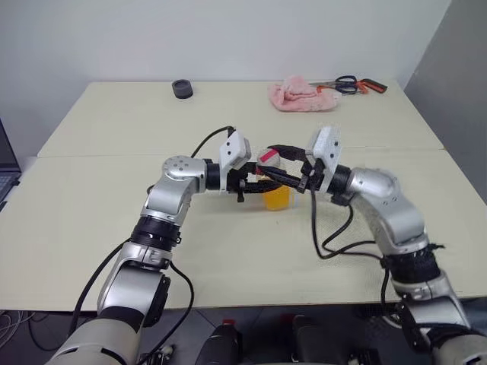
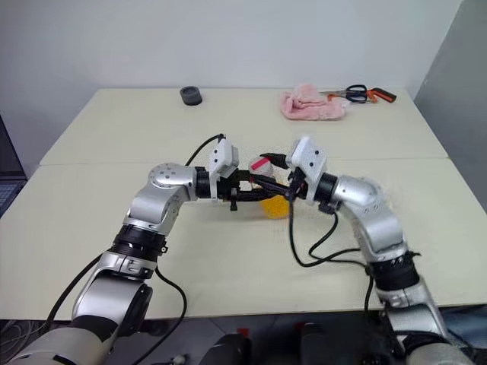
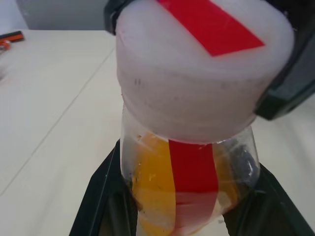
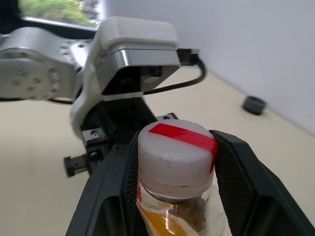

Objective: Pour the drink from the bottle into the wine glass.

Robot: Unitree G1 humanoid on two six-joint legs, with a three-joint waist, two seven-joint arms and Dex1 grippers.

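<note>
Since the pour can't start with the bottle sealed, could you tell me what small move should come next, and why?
Probably twist the white cap off: the right gripper straddles it, while the left gripper is shut on the bottle, steadying it.

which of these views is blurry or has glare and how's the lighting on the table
Left wrist view: the bottle's white cap is very close and soft-edged. Right wrist view: the left gripper's camera housing and the background are blurred. Head views: even light, faint shadows under the arms on the table, no glare.
</note>
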